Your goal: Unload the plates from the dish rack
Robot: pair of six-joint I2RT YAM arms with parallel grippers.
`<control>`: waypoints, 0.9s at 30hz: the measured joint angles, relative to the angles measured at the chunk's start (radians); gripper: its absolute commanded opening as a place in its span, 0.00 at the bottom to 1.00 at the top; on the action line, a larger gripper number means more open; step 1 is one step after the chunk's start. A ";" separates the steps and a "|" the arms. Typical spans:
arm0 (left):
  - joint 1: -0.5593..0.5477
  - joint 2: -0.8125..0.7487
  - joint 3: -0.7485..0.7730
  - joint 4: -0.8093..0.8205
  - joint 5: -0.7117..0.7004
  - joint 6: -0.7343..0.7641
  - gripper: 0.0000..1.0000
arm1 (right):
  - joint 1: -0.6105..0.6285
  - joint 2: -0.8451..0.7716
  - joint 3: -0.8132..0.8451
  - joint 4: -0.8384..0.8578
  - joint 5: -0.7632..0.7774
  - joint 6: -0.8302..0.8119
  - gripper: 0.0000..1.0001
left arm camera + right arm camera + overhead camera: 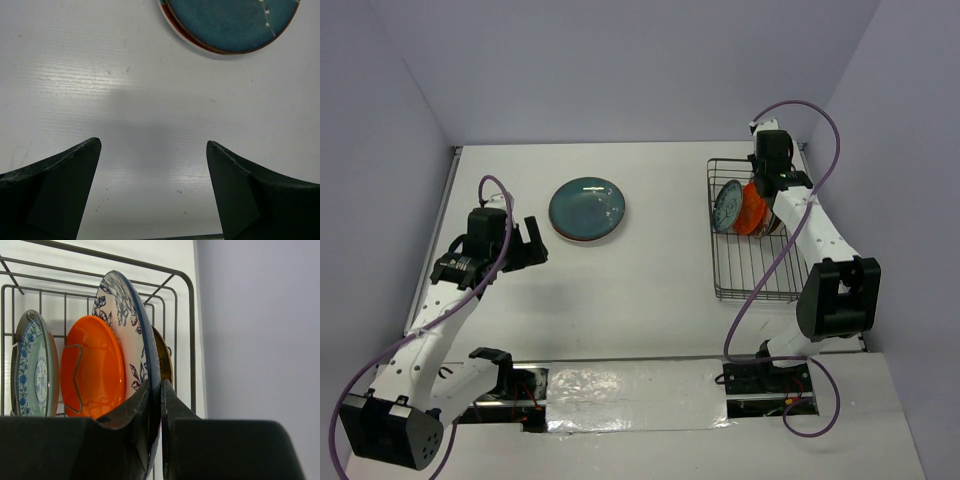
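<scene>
The dark wire dish rack [748, 272] stands at the right of the table. In the right wrist view its wires [191, 330] hold several upright plates: a small teal patterned plate [31, 365], an orange one [95, 367], the white plate with a dark-blue floral rim [131, 335] and a yellow-brown one [164, 357] behind it. My right gripper [155, 385] is shut on the floral plate's rim and sits over the rack [767, 185]. A teal plate [587, 208] lies flat on the table on top of a red-rimmed plate [230, 22]. My left gripper [154, 145] is open and empty, well above the bare table just near of that stack [530, 243].
The white table top [650, 290] is walled at the back and on both sides; the right wall is close beside the rack. A purple cable [760, 290] loops over the rack's near half. A foil-covered strip [630, 385] runs along the near edge between the arm bases.
</scene>
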 measured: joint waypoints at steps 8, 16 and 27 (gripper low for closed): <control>0.000 0.005 0.000 0.000 0.000 0.000 0.99 | 0.008 0.011 0.018 -0.018 0.020 0.006 0.00; 0.000 0.005 0.000 0.000 0.000 0.000 1.00 | 0.024 0.006 0.016 -0.019 0.016 -0.014 0.00; 0.000 0.006 0.000 0.000 0.000 0.000 1.00 | 0.037 -0.003 0.008 -0.019 0.031 -0.010 0.00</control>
